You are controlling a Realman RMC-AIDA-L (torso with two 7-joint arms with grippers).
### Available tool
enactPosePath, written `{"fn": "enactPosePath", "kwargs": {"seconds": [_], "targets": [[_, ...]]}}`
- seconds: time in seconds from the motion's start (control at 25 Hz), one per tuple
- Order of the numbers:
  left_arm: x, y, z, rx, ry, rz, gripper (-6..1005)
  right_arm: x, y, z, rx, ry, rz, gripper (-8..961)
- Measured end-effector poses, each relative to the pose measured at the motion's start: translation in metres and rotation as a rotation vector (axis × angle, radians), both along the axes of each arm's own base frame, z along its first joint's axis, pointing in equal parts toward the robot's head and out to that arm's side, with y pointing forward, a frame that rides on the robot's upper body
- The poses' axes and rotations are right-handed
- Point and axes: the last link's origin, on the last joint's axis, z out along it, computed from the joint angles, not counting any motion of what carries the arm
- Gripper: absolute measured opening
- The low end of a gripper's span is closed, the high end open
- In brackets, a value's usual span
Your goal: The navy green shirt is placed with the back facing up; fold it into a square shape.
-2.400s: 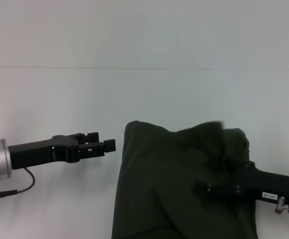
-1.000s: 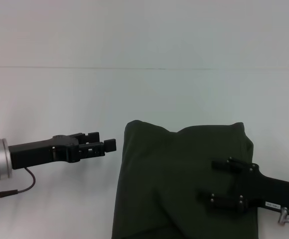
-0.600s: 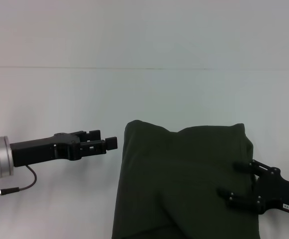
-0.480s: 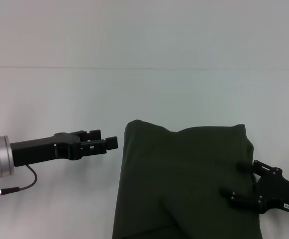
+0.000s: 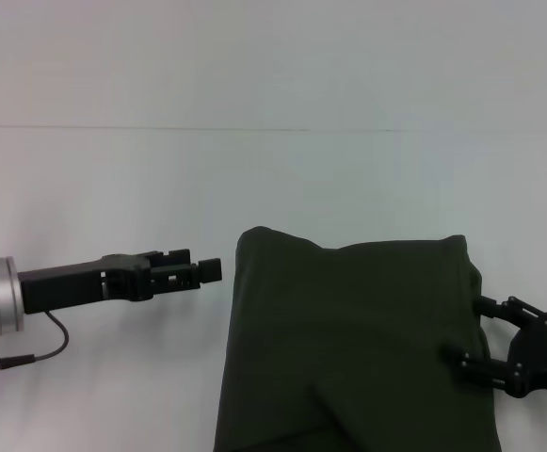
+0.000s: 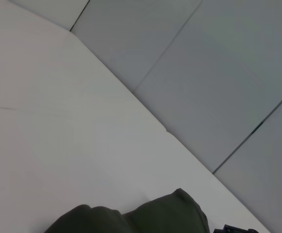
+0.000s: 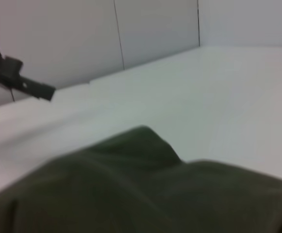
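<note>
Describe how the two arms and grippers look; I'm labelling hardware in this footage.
The left gripper is black, with blocky fingertips on a slim black wrist joined to a silver cylinder that has a green ring light and a thin dark cable beneath. The right gripper is black, with forked fingers and small screws.

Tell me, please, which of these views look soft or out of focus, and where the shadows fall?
Right wrist view: navy green shirt soft and blurred up close. Head view: sharp; left gripper throws only a faint shadow on the table. Left wrist view: even light, no glare.
</note>
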Motion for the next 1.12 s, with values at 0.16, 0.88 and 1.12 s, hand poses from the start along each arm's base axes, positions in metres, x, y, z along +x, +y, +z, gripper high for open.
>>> {"fn": "enactPosePath", "kwargs": {"seconds": [0.16,0.88,1.12], "targets": [[0.006,0.008,0.003,-0.09,-0.037,0.118,881,-0.006,-0.009,0.012,0.005,0.058,0.056,927],[0.015,0.048,-0.047,-0.257,0.148,0.465,877,0.0,-0.05,0.02,-0.063,0.084,0.11,927],[0.023,0.047,-0.061,-0.282,0.18,0.441,876,-0.002,-0.052,0.013,-0.081,0.059,0.148,927]]}}
